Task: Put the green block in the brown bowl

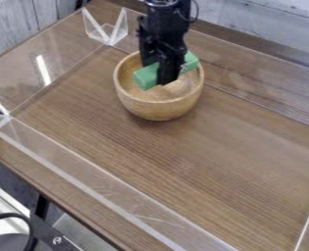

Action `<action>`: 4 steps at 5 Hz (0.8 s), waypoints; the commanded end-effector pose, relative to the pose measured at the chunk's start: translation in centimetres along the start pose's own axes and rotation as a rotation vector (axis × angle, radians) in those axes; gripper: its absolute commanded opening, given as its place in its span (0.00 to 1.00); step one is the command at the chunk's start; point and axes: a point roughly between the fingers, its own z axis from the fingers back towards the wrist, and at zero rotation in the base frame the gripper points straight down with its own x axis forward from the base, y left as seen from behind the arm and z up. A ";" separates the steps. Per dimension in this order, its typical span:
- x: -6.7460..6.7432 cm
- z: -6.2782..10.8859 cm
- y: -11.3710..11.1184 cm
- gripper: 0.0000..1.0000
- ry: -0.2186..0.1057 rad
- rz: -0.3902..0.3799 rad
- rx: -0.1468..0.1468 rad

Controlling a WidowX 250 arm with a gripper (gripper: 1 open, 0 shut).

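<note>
You can see the near gripper (162, 67) fingertip; it covers part of the green block (165, 71). The arm runs off the top edge, and it hides the brown bowl (133, 101) far rim.

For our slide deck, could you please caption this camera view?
Gripper holds the green block over the brown bowl.
</note>
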 end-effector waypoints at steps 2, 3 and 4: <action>0.8 1.1 1.8 0.00 -0.057 0.018 0.040; 0.9 0.8 1.9 0.00 -0.056 0.019 0.036; 0.9 0.6 2.0 0.00 -0.055 0.021 0.033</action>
